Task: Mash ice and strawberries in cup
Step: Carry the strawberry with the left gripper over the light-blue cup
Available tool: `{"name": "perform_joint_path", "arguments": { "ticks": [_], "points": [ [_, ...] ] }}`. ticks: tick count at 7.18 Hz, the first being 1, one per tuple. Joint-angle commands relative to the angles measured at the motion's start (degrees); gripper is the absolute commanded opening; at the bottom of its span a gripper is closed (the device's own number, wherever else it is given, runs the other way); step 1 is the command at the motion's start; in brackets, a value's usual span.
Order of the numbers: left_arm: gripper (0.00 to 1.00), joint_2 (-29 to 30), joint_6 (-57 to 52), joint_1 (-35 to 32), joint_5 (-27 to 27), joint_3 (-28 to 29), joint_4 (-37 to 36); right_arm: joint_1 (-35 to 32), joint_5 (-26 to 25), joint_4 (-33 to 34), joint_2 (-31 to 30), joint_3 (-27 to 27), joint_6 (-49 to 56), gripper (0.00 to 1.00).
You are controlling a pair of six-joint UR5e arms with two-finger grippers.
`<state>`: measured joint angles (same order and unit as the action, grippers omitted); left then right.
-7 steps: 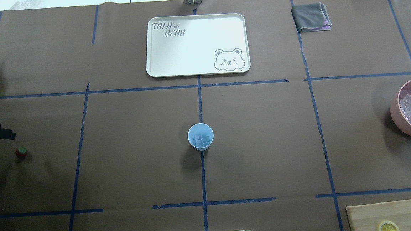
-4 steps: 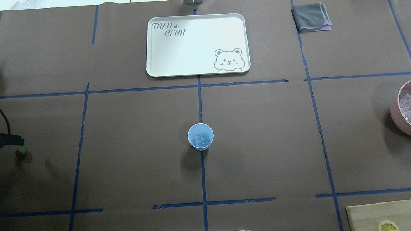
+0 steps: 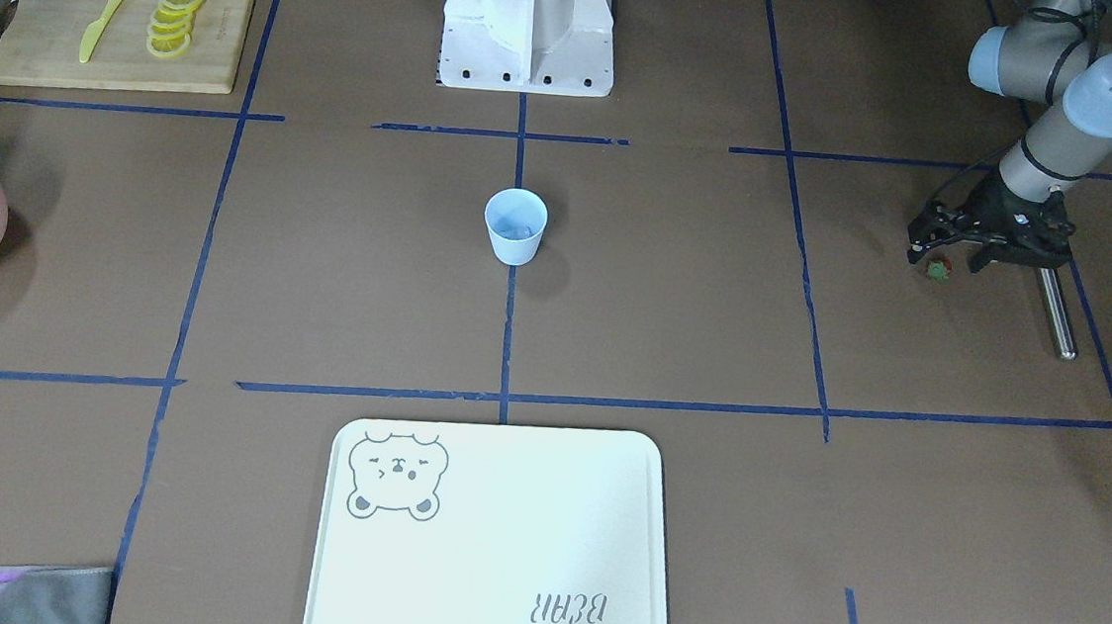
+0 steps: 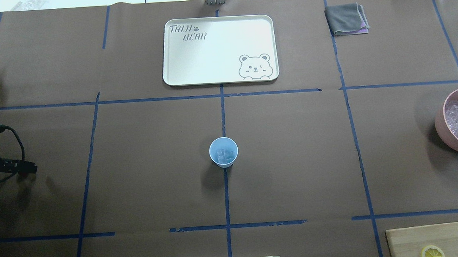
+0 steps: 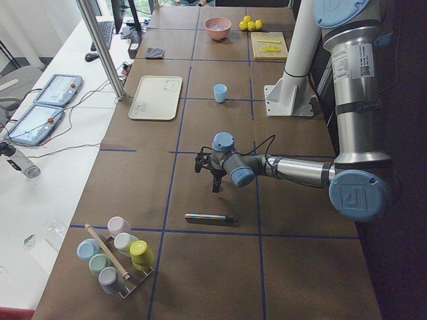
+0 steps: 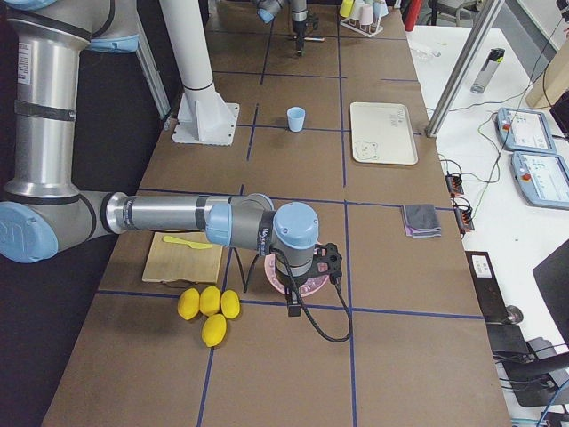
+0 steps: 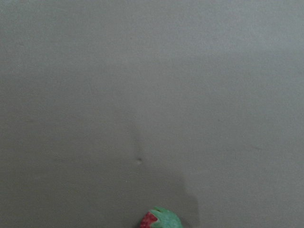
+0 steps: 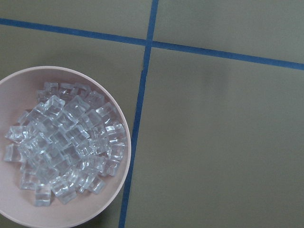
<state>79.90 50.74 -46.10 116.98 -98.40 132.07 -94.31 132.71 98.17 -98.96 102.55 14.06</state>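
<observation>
The strawberry (image 3: pixel 937 271) lies on the worktop (image 3: pixel 665 311), well apart from the cup (image 4: pixel 223 152), which already holds some ice (image 4: pixel 225 156). I judge the step to be berry pickup: my left gripper (image 3: pixel 945 261) hangs over it, jaws open astride, gripping nothing; next, lower and close. My right gripper (image 6: pixel 293 307), over the pink bowl (image 8: pixel 16 92): jaws open.

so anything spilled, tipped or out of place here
Nothing stands out: the small pale-blue plastic cup stands upright holding clear ice cubes, and the tiny red strawberry sits by the left end effector.
</observation>
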Motion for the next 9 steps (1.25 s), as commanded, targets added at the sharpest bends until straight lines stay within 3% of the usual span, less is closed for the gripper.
{"name": "perform_joint_path", "arguments": {
  "ticks": [1,2,4,5,7,9],
  "points": [
    [0.76,-0.01,-0.03,0.13,0.09,0.40,-0.14,0.00,-0.09,0.00,0.00,-0.07,0.00,0.99],
    [0.63,-0.01,-0.03,0.13,0.09,0.40,-0.23,0.00,-0.09,0.00,0.00,-0.07,0.00,0.99],
    [0.11,-0.01,-0.20,0.13,0.09,0.40,-0.32,0.00,-0.09,0.00,0.00,0.02,0.00,0.99],
    [0.00,-0.01,-0.29,0.13,0.17,0.31,-0.32,-0.09,-0.09,0.00,0.00,0.02,-0.09,0.99],
    [0.00,0.52,-0.29,0.04,0.35,-1.96,-0.75,0.00,-0.09,0.00,0.00,0.02,-0.09,0.99],
    [0.00,3.05,-0.29,-0.31,0.62,-9.83,-12.46,-0.09,0.00,0.00,0.00,0.11,-0.09,0.99]
  ]
}}
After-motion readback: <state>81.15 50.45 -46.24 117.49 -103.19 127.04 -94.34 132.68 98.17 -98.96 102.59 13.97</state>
